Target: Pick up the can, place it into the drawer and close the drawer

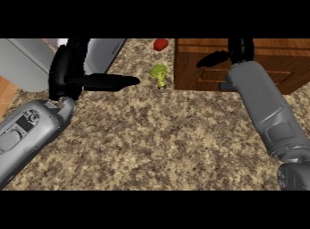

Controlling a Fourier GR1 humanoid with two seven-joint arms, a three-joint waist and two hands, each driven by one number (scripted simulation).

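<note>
Wooden drawer fills the upper right, where our right hand reaches; we cannot tell its fingers. Our left hand rests open, upper left. We see no can.

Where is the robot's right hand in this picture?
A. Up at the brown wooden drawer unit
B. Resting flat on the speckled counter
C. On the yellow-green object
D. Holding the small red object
A: the black right hand is at the top of the brown wooden drawer unit, away from the small red object and the yellow-green object.
</note>
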